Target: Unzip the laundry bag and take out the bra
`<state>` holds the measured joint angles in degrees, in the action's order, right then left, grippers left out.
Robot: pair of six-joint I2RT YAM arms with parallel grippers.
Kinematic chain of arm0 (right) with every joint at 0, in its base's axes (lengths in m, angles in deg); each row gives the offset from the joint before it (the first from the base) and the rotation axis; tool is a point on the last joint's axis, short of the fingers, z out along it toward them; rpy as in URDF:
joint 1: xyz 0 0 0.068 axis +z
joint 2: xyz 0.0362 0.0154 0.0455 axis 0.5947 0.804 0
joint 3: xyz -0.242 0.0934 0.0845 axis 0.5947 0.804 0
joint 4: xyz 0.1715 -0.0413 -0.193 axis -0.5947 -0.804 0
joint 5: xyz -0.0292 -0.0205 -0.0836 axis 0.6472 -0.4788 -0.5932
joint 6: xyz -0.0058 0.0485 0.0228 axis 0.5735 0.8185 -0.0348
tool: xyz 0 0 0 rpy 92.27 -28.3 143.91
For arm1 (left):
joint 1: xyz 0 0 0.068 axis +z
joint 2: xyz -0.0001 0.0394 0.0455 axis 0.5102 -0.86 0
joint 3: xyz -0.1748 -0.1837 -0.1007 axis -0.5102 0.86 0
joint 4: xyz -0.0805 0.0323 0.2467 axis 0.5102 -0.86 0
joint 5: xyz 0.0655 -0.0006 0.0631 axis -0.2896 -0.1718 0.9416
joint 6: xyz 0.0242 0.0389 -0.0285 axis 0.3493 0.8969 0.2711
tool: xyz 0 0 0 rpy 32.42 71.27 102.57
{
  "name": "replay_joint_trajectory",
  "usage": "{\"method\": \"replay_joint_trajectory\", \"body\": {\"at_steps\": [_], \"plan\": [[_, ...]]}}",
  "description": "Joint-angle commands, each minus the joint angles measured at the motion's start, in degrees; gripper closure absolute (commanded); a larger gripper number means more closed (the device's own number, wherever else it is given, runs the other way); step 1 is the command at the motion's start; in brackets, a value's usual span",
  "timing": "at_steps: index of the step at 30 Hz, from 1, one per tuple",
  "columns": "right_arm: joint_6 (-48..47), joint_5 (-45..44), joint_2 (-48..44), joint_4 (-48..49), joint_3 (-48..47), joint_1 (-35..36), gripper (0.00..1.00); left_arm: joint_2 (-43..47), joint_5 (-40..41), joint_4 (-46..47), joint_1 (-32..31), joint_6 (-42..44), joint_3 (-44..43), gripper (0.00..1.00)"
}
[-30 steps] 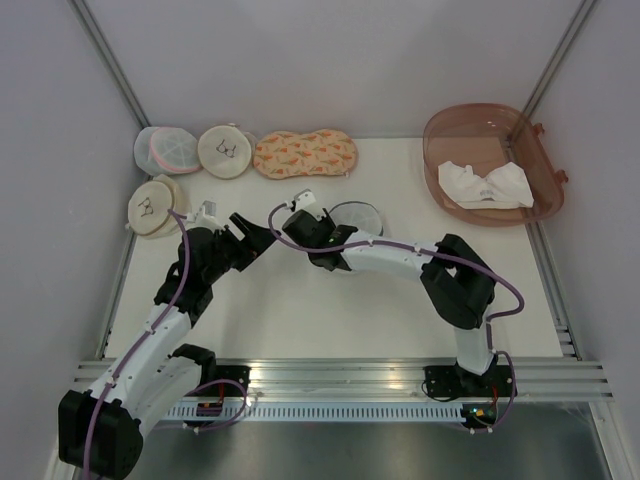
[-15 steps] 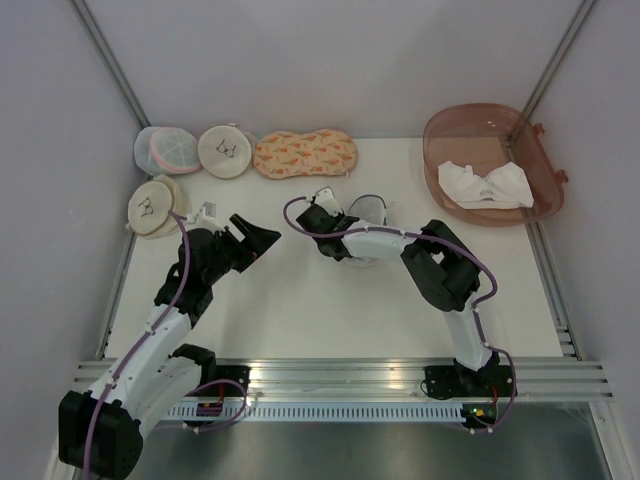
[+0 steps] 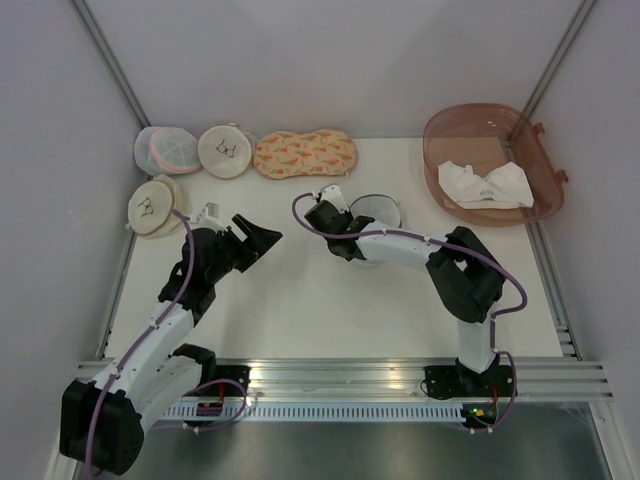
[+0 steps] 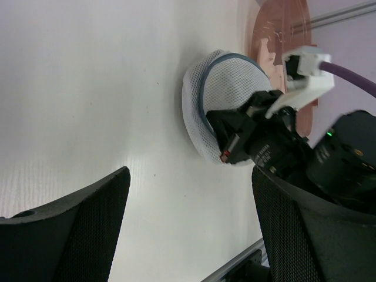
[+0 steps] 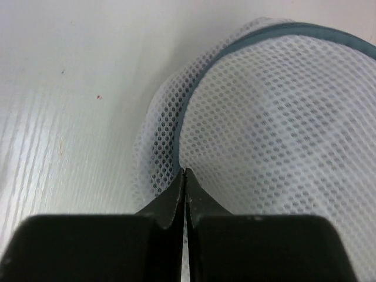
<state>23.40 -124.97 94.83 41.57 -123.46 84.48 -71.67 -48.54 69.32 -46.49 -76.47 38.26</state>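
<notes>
One laundry bag (image 3: 378,210) is lying domed on the table (image 3: 300,300), a little right of the middle and nearer the far edge than the near one. Its dark zipper rim (image 5: 294,27) is showing as an arc, and no gap is opening in it yet. No bra is showing through the mesh.

My right gripper (image 5: 185,175) is pressing its tips against that rim, pinched down to a hairline. Whether the pull tab is caught between them I cannot tell. Over the last second this arm has been swinging in from the bag's left side, and the bag has been nudged slightly toward the right edge, so I am judging the unzipping as only beginning.

My left gripper (image 3: 262,232) is hanging spread wide, well to the left of the bag, holding nothing. Cream pouches (image 3: 225,150) are sitting toward the far left corner, and a pink tub (image 3: 470,125) is sitting in the far right one.
</notes>
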Motion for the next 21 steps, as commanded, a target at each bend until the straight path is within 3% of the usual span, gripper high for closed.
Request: {"method": "replay_joint_trajectory", "body": {"at_steps": [1,10,14,15,16,17,18,21], "plan": [[1.8,5.1,-8.8,0.8,3.6,0.0,1.00,-2.3,-0.1,5.7,0.2,-0.8,0.3,0.13],[4.2,3.8,-26.8,-3.4,13.0,-0.1,1.00,-12.8,-2.9,15.0,0.2,-1.9,-1.9,0.14],[3.4,1.5,-28.0,-2.9,13.2,-0.3,0.98,-20.4,-4.7,21.8,0.2,-1.6,-3.3,0.14],[3.4,1.1,-27.4,-3.4,12.5,-0.3,0.88,-22.2,-5.6,23.5,0.2,-1.4,-3.9,0.14],[3.5,0.5,-25.9,-3.5,11.1,-0.4,0.66,-23.8,-7.2,25.7,0.3,-1.1,-5.9,0.14],[3.6,-0.8,-25.2,-2.9,10.6,-0.8,0.57,-27.4,-8.3,26.0,0.2,-0.9,-7.3,0.14],[4.1,-2.3,-23.9,-2.9,9.6,-1.1,0.52,-28.8,-9.4,26.3,0.2,-0.4,-8.7,0.14],[7.9,-8.6,-22.0,-5.5,7.7,-3.4,0.57,-34.4,-13.0,28.8,0.2,-0.6,-13.1,0.15]]}}
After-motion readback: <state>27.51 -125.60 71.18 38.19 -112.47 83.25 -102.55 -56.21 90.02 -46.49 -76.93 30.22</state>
